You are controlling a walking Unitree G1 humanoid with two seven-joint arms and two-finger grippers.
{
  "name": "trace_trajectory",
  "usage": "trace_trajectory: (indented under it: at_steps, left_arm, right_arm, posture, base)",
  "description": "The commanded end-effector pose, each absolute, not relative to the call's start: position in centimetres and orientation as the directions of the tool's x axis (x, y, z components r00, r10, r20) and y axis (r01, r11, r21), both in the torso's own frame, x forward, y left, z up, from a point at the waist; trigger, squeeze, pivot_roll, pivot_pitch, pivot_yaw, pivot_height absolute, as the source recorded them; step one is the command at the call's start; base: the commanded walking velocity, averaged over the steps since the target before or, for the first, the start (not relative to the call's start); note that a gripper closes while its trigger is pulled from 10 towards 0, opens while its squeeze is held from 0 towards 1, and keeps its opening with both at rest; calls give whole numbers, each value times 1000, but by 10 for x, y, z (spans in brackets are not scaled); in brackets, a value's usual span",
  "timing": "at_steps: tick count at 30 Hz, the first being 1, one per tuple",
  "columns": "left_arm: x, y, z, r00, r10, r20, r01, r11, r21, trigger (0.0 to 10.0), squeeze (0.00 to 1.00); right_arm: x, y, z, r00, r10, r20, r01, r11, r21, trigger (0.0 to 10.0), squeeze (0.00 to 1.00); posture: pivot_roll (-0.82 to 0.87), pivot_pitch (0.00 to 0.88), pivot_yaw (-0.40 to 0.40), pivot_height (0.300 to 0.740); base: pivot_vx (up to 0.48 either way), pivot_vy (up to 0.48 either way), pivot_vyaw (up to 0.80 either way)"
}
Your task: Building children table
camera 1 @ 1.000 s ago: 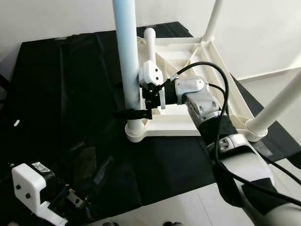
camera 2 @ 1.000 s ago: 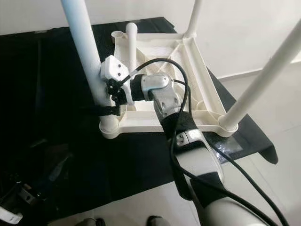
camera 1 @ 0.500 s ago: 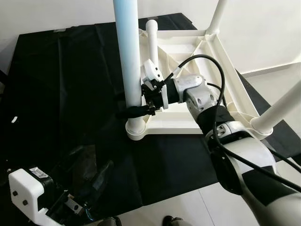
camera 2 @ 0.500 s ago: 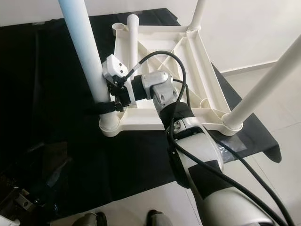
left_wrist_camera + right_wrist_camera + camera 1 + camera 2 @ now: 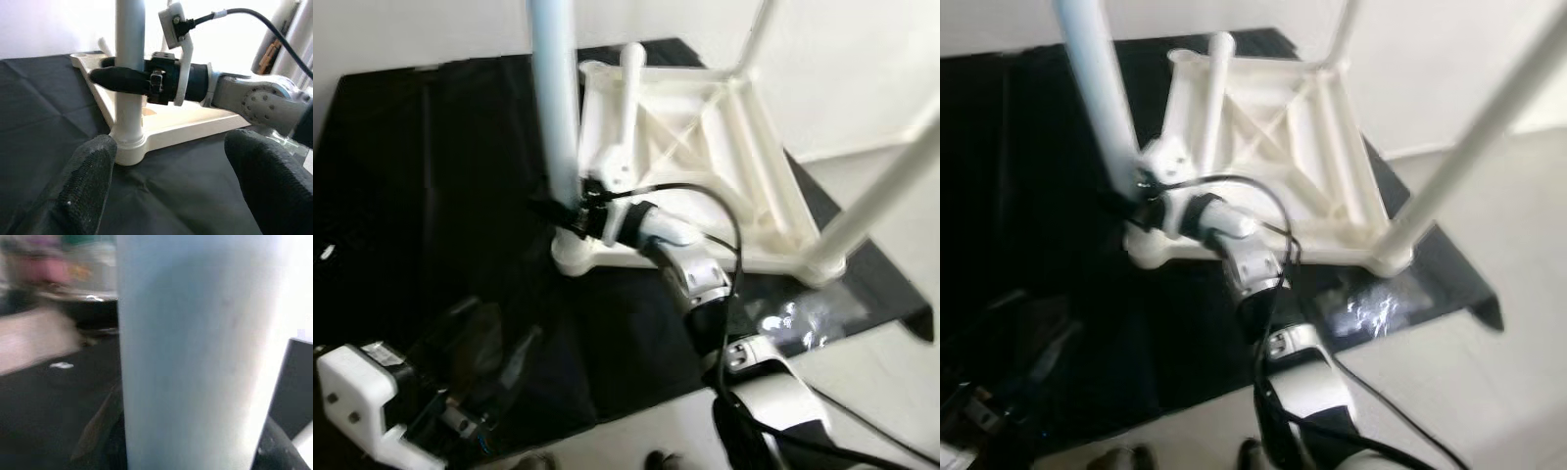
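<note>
A white plastic table (image 5: 705,147) lies upside down on a black sheet (image 5: 431,196). Its near-left leg (image 5: 555,108) stands upright in the corner socket. My right gripper (image 5: 553,208) is shut on that leg low down; the left wrist view shows its black fingers (image 5: 122,78) clasping the leg (image 5: 129,39) just above the socket. The leg (image 5: 195,352) looms large and close in the right wrist view. My left gripper (image 5: 171,181) hangs low at the near left, open and holding nothing, pointed at the same corner. A loose leg (image 5: 628,88) leans at the back-left corner.
Two more legs rise at the back right (image 5: 759,39) and near right (image 5: 881,186). Crumpled clear plastic (image 5: 480,333) lies on the sheet by my right arm. Shiny tape (image 5: 793,318) marks the sheet's right edge, with pale floor (image 5: 871,392) beyond it.
The whole picture has shifted and blurred, so the camera moved. My right arm now reaches out straighter, its gripper still clasping the same leg. The left arm keeps its place.
</note>
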State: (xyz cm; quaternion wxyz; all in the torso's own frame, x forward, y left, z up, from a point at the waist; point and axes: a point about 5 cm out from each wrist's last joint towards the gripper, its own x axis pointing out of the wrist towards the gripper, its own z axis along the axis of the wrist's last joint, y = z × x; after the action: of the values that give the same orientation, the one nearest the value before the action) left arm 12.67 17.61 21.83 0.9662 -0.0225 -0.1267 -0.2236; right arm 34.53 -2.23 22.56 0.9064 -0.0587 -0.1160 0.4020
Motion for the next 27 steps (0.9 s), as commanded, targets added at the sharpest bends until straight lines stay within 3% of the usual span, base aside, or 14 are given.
trace_trajectory:
  at_steps: [1, 4, 12, 13, 15, 16, 17, 18, 20, 22, 24, 25, 26, 27]
  left_arm:
    - [129, 178, 213, 874, -429, 229, 440, 898, 4, 10000, 0]
    - [135, 176, 212, 865, -439, 243, 452, 892, 2, 10000, 0]
    - [142, 177, 213, 855, -446, 264, 459, 889, 17, 10000, 0]
    - [142, 178, 214, 856, -443, 265, 455, 890, 21, 10000, 0]
    - [141, 179, 215, 857, -441, 265, 451, 892, 25, 10000, 0]
    - [141, 179, 215, 858, -441, 265, 451, 892, 26, 10000, 0]
    - [141, 178, 215, 857, -442, 265, 452, 892, 25, 10000, 0]
    - [141, 178, 215, 856, -443, 264, 454, 891, 24, 10000, 0]
    - [141, 178, 215, 856, -444, 264, 455, 890, 23, 10000, 0]
    - [141, 176, 215, 855, -447, 263, 458, 889, 21, 10000, 0]
    - [141, 176, 215, 855, -448, 262, 459, 888, 21, 10000, 0]
    - [142, 175, 214, 854, -450, 262, 461, 887, 19, 10000, 0]
    - [141, 175, 214, 854, -451, 260, 463, 886, 18, 10000, 0]
    - [141, 175, 214, 854, -451, 260, 463, 886, 18, 10000, 0]
  right_arm:
    - [319, -21, 183, 687, 726, 32, -712, 681, -170, 0, 0]
    - [300, -14, 181, 658, 750, 70, -727, 657, -198, 0, 0]
    - [311, -3, 189, 630, 772, 88, -754, 635, -167, 0, 0]
    - [307, 0, 195, 621, 778, 93, -766, 628, -139, 10000, 0]
    - [299, 6, 206, 568, 815, 117, -814, 577, -71, 10000, 0]
    - [294, 8, 211, 498, 858, 126, -860, 507, -54, 10000, 0]
    - [289, 7, 218, 416, 900, 133, -903, 425, -53, 10000, 1000]
    - [284, 6, 221, 336, 933, 128, -937, 345, -56, 10000, 1000]
    - [281, 4, 224, 287, 950, 123, -953, 295, -60, 10000, 1000]
    - [290, -8, 229, 196, 977, 87, -963, 208, -169, 10000, 1000]
    - [295, -13, 231, 164, 984, 66, -962, 175, -208, 10000, 1000]
    - [311, -23, 233, 129, 991, 20, -957, 130, -258, 10000, 1000]
    - [321, -26, 233, 136, 991, -8, -944, 127, -305, 10000, 541]
    - [321, -26, 233, 136, 991, -8, -944, 127, -305, 10000, 541]
  posture:
    - [140, 241, -41, 740]
    - [128, 219, -31, 740]
    - [124, 191, -36, 740]
    - [127, 190, -35, 740]
    - [128, 191, -35, 740]
    - [129, 194, -34, 740]
    - [127, 196, -33, 740]
    - [127, 196, -33, 740]
    - [127, 196, -33, 740]
    - [130, 201, -38, 740]
    - [130, 201, -38, 740]
    - [134, 204, -40, 740]
    - [139, 206, -41, 740]
    - [139, 206, -41, 740]
  base:
    - [0, 0, 0]
    - [0, 0, 0]
    - [0, 0, 0]
    - [0, 0, 0]
    - [0, 0, 0]
    - [0, 0, 0]
    - [0, 0, 0]
    - [0, 0, 0]
    - [0, 0, 0]
    - [0, 0, 0]
    - [0, 0, 0]
    - [0, 0, 0]
    - [0, 0, 0]
    - [0, 0, 0]
